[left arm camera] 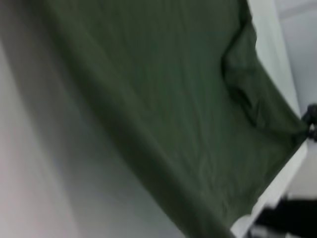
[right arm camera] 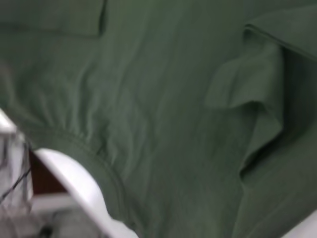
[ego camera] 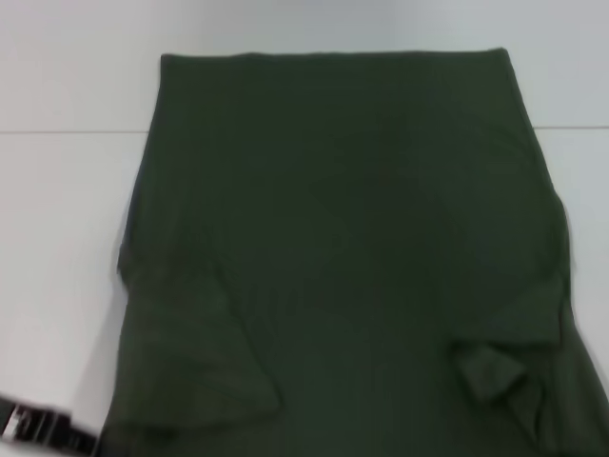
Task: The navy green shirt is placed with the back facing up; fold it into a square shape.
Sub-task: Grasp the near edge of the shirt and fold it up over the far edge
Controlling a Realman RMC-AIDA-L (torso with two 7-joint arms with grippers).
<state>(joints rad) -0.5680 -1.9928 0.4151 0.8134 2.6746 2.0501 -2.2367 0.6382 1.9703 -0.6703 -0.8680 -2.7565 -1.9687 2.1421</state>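
The navy green shirt (ego camera: 343,257) lies flat on the white table (ego camera: 57,238), plain side up, and fills most of the head view. Its left sleeve (ego camera: 205,371) and right sleeve (ego camera: 500,367) are folded inward over the body near the front edge. A black part of my left arm (ego camera: 43,427) shows at the near left, just beside the shirt's edge. In the left wrist view the shirt (left arm camera: 163,104) runs to a corner where a dark shape, probably my right gripper (left arm camera: 311,119), sits. The right wrist view shows the shirt (right arm camera: 148,114) with a creased sleeve fold (right arm camera: 252,99).
White table surface (ego camera: 76,86) surrounds the shirt on the left and far side, with a seam line (ego camera: 67,131) across it. The table also shows in the right wrist view, with part of my gripper over it.
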